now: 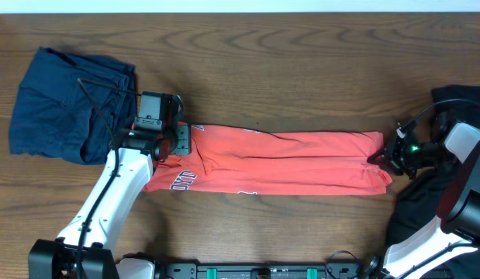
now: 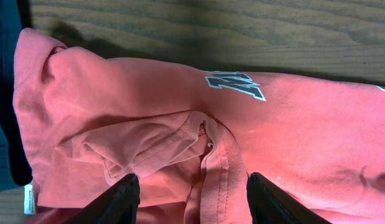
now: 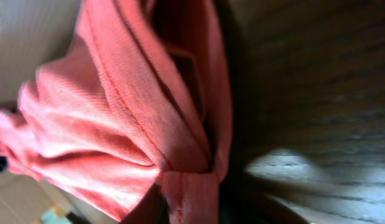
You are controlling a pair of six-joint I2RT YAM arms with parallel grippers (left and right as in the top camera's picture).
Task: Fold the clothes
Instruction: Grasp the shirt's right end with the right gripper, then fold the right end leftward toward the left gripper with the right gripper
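Seen from overhead, a coral-red T-shirt (image 1: 302, 159) lies across the middle of the wooden counter (image 1: 302, 62) as a long, narrow band with its sides turned in. The left pincer (image 1: 180, 141) is at the neck end and the right pincer (image 1: 385, 155) at the hem end. A navy garment (image 1: 61, 105) sits rumpled at the far left, and a black garment (image 1: 416, 203) is heaped under the right arm; neither looks neatly folded. In the left wrist view, that pincer's fingers (image 2: 127, 199) stand apart over wrinkled cloth at the neck end, gripping nothing. The right wrist view shows bunched red hem cloth pinched in the closed right pincer. The lengthwise folds appear done. The end-to-end fold is left to do, and probably the other two garments as well.
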